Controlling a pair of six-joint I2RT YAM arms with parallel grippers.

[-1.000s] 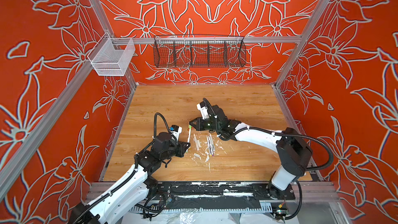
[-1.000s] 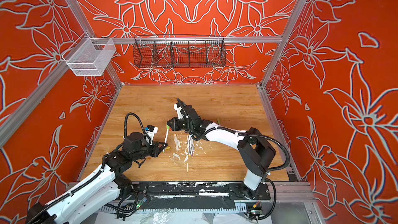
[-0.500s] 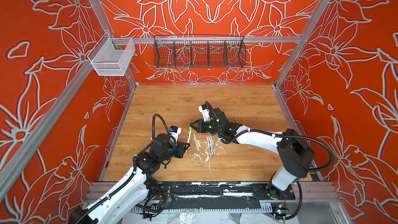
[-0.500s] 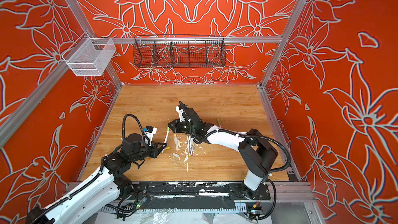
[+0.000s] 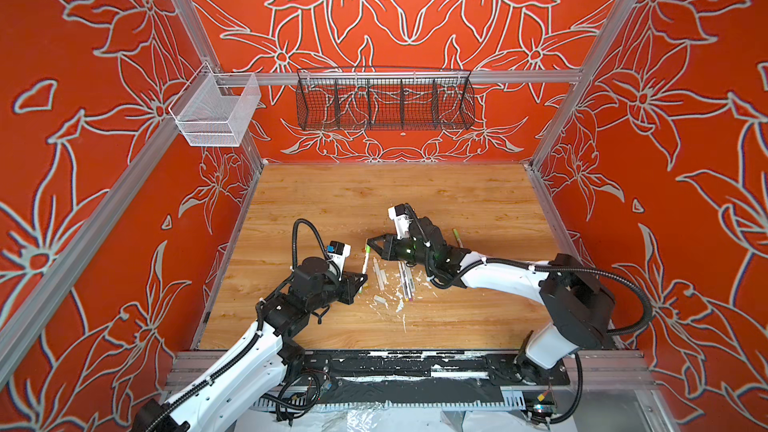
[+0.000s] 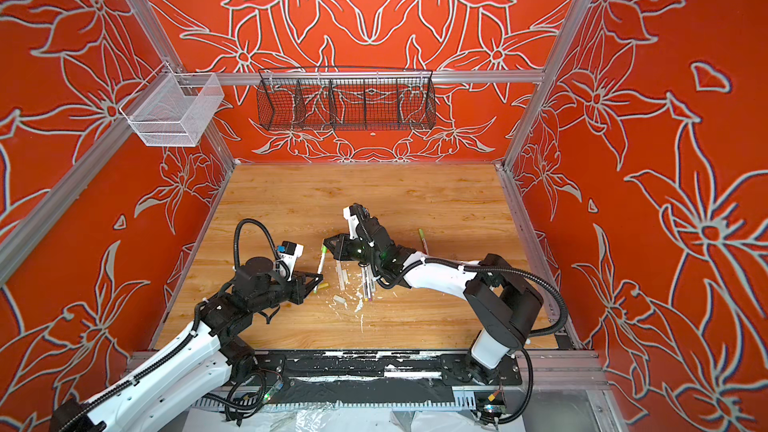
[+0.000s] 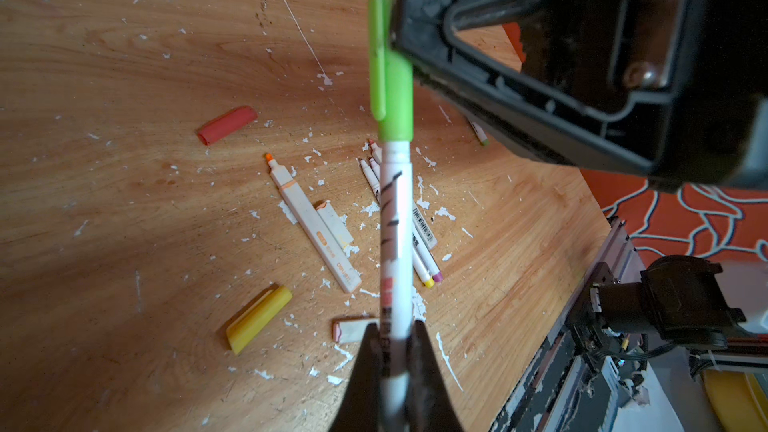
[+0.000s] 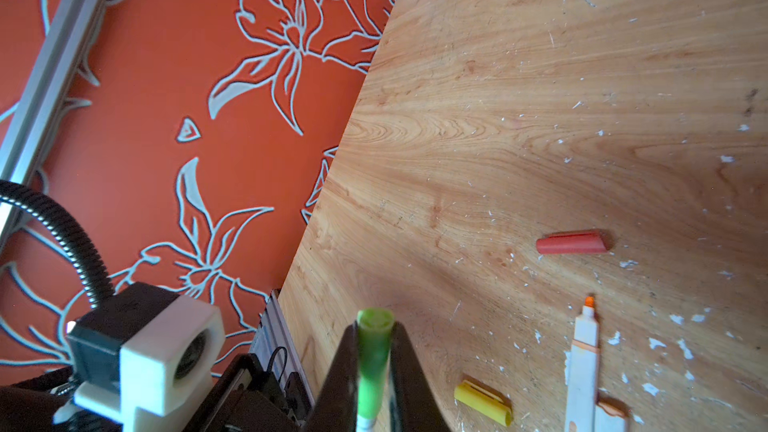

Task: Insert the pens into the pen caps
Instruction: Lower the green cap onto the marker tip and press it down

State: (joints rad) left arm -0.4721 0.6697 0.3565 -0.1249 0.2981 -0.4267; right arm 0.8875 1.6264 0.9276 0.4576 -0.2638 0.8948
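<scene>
Wooden worktop [image 5: 415, 201] inside orange floral walls [image 5: 415, 14]. My left gripper [image 7: 395, 338] clamps a white pen [image 7: 397, 209] above it; my right gripper [image 8: 374, 338] is part open around the lime cap [image 7: 392, 97] on its tip. Possibly not fully seated: next, press straight along the barrel.

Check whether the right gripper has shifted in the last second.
Yes, a slight shift is visible. In both top views the right gripper, part open around the green cap, moves slightly just beyond the loose pens lying on the table.

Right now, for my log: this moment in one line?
left pincer: shut on pen | right pincer: part open around green cap | pen tip capped
</scene>
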